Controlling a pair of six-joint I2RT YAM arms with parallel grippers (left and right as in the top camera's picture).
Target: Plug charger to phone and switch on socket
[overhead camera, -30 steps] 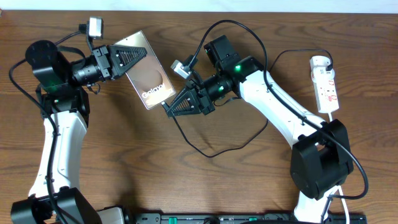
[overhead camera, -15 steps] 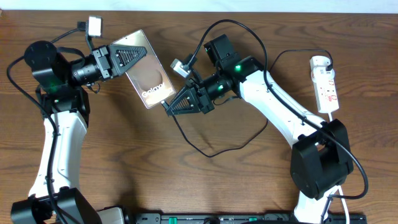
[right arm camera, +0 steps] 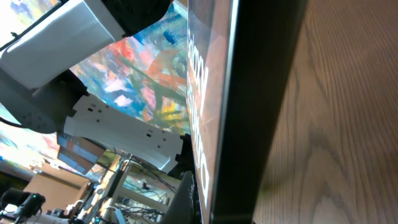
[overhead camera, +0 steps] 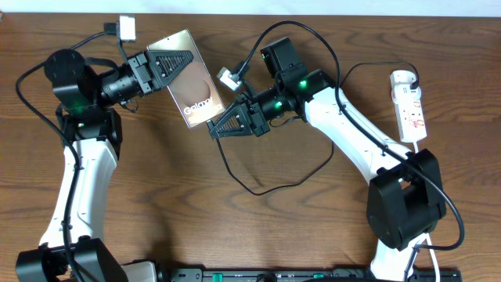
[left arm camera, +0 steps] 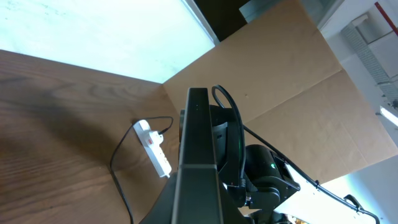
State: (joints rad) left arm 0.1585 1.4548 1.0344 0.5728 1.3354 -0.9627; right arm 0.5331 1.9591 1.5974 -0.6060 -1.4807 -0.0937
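Lettering comes first: white "Galaxy" (overhead camera: 199, 110) runs along the lower end of the flat brown-grey phone (overhead camera: 196, 86), and the rest of the line is too small for me to read from overhead. My left pincer (overhead camera: 174, 64) is clamped on the phone's upper end and holds it tilted, above the brown wooden desk (overhead camera: 235, 235). From my left wrist the phone (left arm camera: 198, 155) shows edge-on as a thin dark slab.

My right pincer (overhead camera: 215, 131) sits at the phone's lower edge, just beside the lettering, with its fingers pressed together on the plug end of the long thin black charger cable (overhead camera: 262, 190). The plug tip itself is hidden, so I cannot tell whether it touches the phone. The cable drops from the pincer and loops across the desk under my right arm. The phone's dark edge (right arm camera: 249, 93) runs down the middle of my right wrist camera's view. White letters on its face are seen too steeply to read.

The white elongated power strip with red marks (overhead camera: 410, 106) lies on the desk at the far right, well apart from both pincers. It also shows from my left wrist (left arm camera: 155, 149).
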